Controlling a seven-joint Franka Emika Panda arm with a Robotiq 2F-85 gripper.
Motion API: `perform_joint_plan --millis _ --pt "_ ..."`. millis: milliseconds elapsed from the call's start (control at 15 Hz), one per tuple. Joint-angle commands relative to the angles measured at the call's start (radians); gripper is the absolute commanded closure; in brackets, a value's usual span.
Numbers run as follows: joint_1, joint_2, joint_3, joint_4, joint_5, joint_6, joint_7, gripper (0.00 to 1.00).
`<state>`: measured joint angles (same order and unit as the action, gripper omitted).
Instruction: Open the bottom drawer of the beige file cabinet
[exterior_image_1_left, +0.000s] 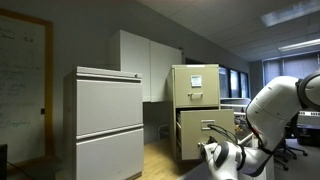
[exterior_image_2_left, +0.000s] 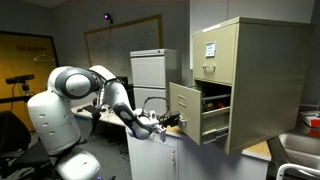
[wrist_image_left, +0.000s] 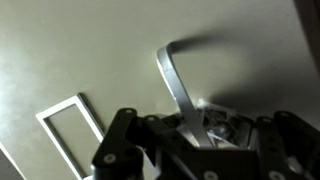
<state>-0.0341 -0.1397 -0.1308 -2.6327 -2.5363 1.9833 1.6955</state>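
Note:
The beige file cabinet (exterior_image_1_left: 196, 85) (exterior_image_2_left: 255, 70) stands upright with a white label card on its upper front. Its bottom drawer (exterior_image_1_left: 190, 135) (exterior_image_2_left: 185, 105) stands pulled partly out in both exterior views. My gripper (exterior_image_1_left: 209, 150) (exterior_image_2_left: 172, 121) (wrist_image_left: 200, 125) is at the drawer front. In the wrist view its fingers sit around the slim metal handle (wrist_image_left: 174, 80), shut on it. A rectangular label frame (wrist_image_left: 70, 125) shows beside the handle on the beige front.
A wider pale grey cabinet (exterior_image_1_left: 108, 120) (exterior_image_2_left: 150, 68) stands beside the beige one. White wall cupboards (exterior_image_1_left: 148, 62) hang behind. The robot's white arm and base (exterior_image_2_left: 55, 105) are close in front of the drawer. A chair (exterior_image_2_left: 296, 158) stands at the lower right.

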Motion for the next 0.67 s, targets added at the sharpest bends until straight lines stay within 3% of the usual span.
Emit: perform_joint_plan --millis 0,267,600 --pt "-0.006 0.031 -0.007 -0.115 0.033 -0.013 0.160 0.97" --pt "0.003 0.025 0.002 -0.146 0.028 -0.065 0.275 0.97" --pt "-0.027 -0.026 -0.032 -0.198 -0.075 -0.069 0.420 0.98"
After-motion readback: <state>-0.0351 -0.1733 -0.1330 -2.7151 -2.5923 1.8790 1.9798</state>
